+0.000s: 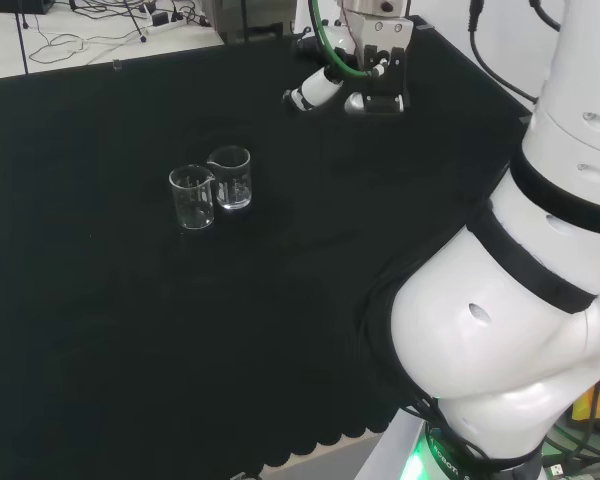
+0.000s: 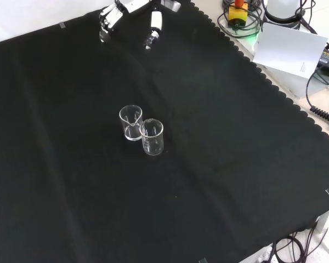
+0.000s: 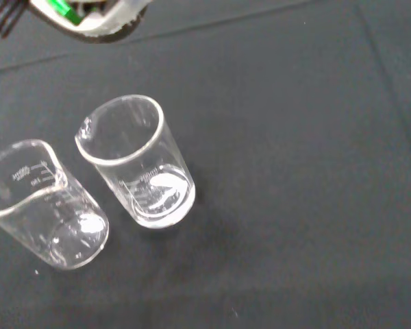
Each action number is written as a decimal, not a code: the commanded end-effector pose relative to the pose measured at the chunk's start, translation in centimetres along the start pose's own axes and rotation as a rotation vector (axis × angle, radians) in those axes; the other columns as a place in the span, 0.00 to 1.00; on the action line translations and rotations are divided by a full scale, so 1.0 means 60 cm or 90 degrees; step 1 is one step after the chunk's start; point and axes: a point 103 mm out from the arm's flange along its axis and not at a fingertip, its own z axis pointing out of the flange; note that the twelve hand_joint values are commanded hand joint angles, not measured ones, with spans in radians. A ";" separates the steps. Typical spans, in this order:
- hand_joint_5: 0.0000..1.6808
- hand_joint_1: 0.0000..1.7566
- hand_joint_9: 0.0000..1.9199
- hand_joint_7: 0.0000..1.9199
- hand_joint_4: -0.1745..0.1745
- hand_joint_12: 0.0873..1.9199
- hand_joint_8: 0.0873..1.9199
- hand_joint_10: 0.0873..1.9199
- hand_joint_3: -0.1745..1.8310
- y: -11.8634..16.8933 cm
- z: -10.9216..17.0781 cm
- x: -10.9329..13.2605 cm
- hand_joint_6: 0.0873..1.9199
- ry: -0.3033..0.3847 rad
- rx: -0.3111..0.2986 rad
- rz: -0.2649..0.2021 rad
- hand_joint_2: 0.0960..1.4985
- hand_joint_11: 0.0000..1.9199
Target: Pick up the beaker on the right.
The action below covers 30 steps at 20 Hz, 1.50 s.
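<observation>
Robot hand (image 2: 129, 13) open, empty, well apart from two close-set glass beakers (image 1: 211, 187) on tabletop (image 2: 219, 164) (both upright). Approach, grasp and lift all remain.

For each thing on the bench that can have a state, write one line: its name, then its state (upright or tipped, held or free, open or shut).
Beaker on the right in the head view: upright on the cloth, free, holds a little clear liquid.
Beaker on the left in the head view: upright, free, close beside the other; touching cannot be told.
Hand: fingers relaxed, open, holding nothing, well apart from both beakers.
Black cloth: spread flat over the bench.
</observation>
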 end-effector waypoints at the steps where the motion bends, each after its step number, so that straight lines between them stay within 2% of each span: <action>1: 0.20 0.46 0.17 0.10 0.46 0.66 0.25 0.28 0.36 0.079 0.073 -0.024 0.00 0.055 0.008 -0.022 0.37 0.00; 7: 0.21 0.47 0.20 0.13 0.45 0.71 0.27 0.29 0.37 0.111 0.108 -0.037 0.00 0.092 0.016 -0.047 0.34 0.00; 16: 0.23 0.45 0.27 0.18 0.41 0.72 0.31 0.30 0.37 0.128 0.160 -0.035 0.00 0.130 0.031 -0.116 0.33 0.06; 23: 0.21 0.47 0.24 0.15 0.39 0.71 0.30 0.28 0.37 0.134 0.211 -0.034 0.00 0.168 0.044 -0.156 0.32 0.07; 30: 0.23 0.49 0.24 0.15 0.38 0.71 0.30 0.28 0.37 0.142 0.234 -0.019 0.00 0.191 0.027 -0.175 0.31 0.06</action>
